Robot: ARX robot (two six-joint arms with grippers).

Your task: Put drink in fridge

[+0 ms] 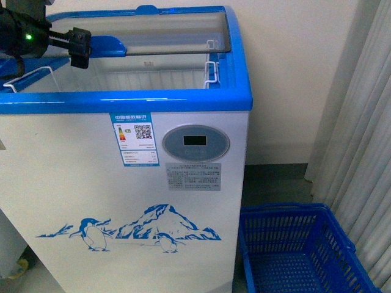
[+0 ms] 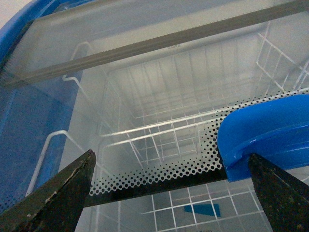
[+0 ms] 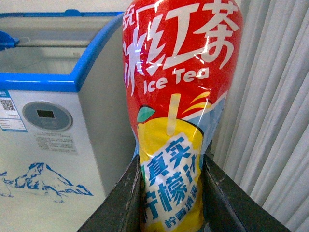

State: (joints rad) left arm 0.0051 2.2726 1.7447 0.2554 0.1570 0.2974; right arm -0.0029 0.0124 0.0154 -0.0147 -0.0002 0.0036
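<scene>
Clamping the iced-tea bottle [image 3: 178, 96] low on its label, the right gripper [image 3: 170, 166] holds it outside the fridge [image 1: 183, 101] while the left gripper [image 2: 170, 157] hangs spread wide by the blue lid handle [image 2: 270, 140]; light, slick plastic probably suits this firm body grip

Glossy plastic-labelled drink [image 3: 178, 96]; fridge [image 1: 61, 183] of smooth white panels, glass lids

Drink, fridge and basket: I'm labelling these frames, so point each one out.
drink [image 3: 178, 96], right wrist view, on its label.
fridge [image 1: 73, 189], front view, on its white front panel.
basket [image 1: 284, 210], front view, on its near rim.
</scene>
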